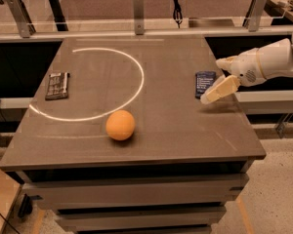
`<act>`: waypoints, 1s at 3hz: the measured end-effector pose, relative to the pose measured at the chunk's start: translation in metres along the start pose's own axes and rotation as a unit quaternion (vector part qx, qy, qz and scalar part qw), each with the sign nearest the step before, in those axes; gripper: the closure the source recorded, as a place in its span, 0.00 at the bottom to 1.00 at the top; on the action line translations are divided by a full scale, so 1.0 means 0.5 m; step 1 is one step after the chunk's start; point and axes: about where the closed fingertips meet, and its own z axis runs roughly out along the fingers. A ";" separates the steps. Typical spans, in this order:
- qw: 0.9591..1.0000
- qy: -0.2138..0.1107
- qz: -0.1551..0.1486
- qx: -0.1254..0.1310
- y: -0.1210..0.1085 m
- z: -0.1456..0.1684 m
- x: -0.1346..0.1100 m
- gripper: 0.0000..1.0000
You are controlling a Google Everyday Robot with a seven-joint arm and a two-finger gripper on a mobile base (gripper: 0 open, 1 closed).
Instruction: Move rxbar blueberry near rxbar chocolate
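Observation:
The rxbar blueberry point(204, 83), a navy-blue bar with pale text, lies flat near the table's right edge. The rxbar chocolate point(57, 85), a brown-black bar, lies flat near the left edge, inside a white arc. My gripper point(218, 77) reaches in from the right on a white arm and hovers right beside the blue bar. Its cream fingers point(219, 88) are spread apart and hold nothing. The lower finger's tip is just off the bar's near right corner.
An orange ball point(120, 125) sits at the front middle of the dark table point(166, 130). A white arc point(136, 77) is drawn on the top. A rail with metal posts point(138, 6) runs behind the table.

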 end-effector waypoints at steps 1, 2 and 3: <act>1.000 -0.001 0.013 -0.007 -0.011 0.033 0.016 0.00; 1.000 0.001 0.026 -0.012 -0.017 0.055 0.032 0.00; 1.000 0.006 0.016 -0.014 -0.016 0.060 0.026 0.18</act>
